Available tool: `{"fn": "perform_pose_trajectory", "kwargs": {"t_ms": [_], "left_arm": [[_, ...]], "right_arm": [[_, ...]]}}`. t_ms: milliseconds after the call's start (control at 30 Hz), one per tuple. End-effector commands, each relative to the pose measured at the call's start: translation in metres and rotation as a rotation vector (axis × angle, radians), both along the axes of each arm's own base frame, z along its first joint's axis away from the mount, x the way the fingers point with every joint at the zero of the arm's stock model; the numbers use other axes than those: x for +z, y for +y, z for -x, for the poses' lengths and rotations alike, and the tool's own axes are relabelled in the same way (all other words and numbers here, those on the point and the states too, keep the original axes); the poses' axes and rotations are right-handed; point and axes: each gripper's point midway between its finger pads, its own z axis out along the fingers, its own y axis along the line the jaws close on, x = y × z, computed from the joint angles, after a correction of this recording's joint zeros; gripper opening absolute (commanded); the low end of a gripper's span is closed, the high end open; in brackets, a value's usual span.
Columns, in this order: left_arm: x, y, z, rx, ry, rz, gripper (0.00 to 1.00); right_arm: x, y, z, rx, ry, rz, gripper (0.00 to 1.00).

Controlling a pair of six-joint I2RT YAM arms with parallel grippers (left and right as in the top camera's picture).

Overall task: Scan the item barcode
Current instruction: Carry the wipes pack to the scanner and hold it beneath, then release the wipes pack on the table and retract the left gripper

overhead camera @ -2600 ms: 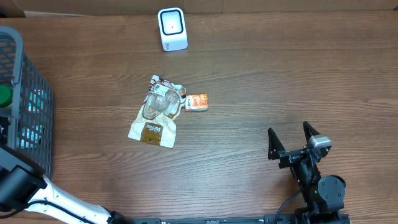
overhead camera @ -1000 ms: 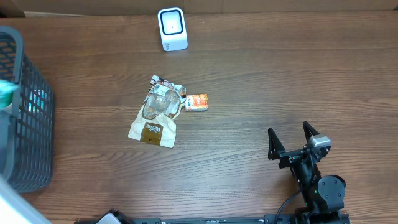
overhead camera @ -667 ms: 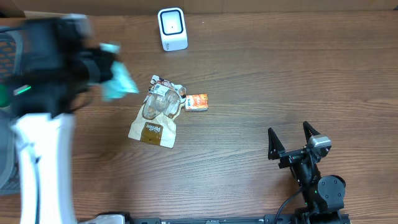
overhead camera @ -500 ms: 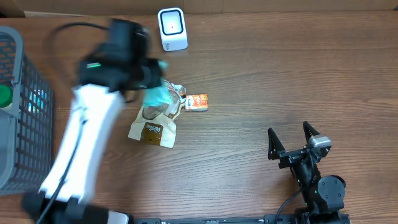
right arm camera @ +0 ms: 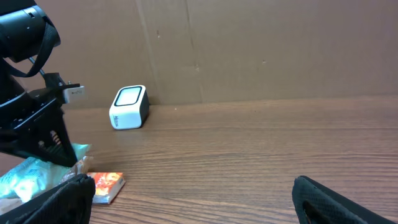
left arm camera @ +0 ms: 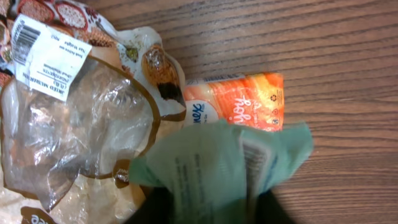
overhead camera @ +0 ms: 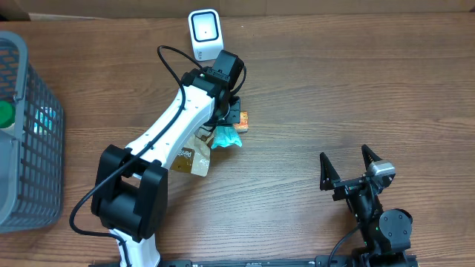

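At the far left I see the basket (overhead camera: 33, 148). The clear bag (overhead camera: 190, 158) lies mid-table, partly under my left arm. The scanner (overhead camera: 205, 33) stands at the back edge. My left gripper (overhead camera: 223, 124) pinches the teal packet (overhead camera: 225, 138) over the bag and the orange pack (overhead camera: 243, 119), apart from the scanner. At the right, the right gripper (overhead camera: 347, 167) sits with jaws wide, holding nothing.
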Motion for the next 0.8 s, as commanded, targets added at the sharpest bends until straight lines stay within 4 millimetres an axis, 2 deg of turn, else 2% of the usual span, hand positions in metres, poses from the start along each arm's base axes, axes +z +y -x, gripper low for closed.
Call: {"fn": "perform_pose_trajectory", "kwargs": {"t_ms": [0,33,100,200,233,300,400,467,500,600,700,767], "left_arm": [[0.001,-0.006,0.006,0.016,0.014,0.015,0.58],[0.001,-0.007,0.007,0.015,0.022,0.022,0.63],[0.007,-0.008,0.008,0.014,0.021,0.036,0.65],[0.031,-0.009,0.001,0.017,-0.026,0.059,0.66],[0.043,-0.008,-0.003,0.021,-0.051,0.071,0.66],[0.084,-0.004,-0.013,0.031,-0.134,0.106,0.68],[0.141,0.016,-0.023,0.047,-0.245,0.134,0.7],[0.181,0.044,-0.026,0.097,-0.323,0.134,0.73],[0.204,0.065,-0.026,0.136,-0.367,0.133,0.75],[0.251,0.126,-0.019,0.253,-0.467,0.107,0.76],[0.289,0.199,-0.003,0.426,-0.56,0.077,0.78],[0.307,0.246,0.012,0.543,-0.617,0.049,0.8]], "right_arm": [[-0.002,-0.001,0.0,-0.006,-0.002,-0.003,1.0],[-0.002,-0.001,0.0,-0.006,-0.002,-0.003,1.0],[-0.002,-0.001,0.0,-0.006,-0.002,-0.003,1.0],[-0.002,-0.001,0.0,-0.006,-0.002,-0.003,1.0],[-0.002,-0.001,0.0,-0.006,-0.002,-0.003,1.0],[-0.002,-0.001,0.0,-0.006,-0.002,-0.003,1.0],[-0.002,-0.001,0.0,-0.006,-0.002,-0.003,1.0],[-0.002,-0.001,0.0,-0.006,-0.002,-0.003,1.0],[-0.002,-0.001,0.0,-0.006,-0.002,-0.003,1.0],[-0.002,-0.001,0.0,-0.006,-0.002,-0.003,1.0],[-0.002,-0.001,0.0,-0.006,-0.002,-0.003,1.0],[-0.002,-0.001,0.0,-0.006,-0.002,-0.003,1.0]]}}
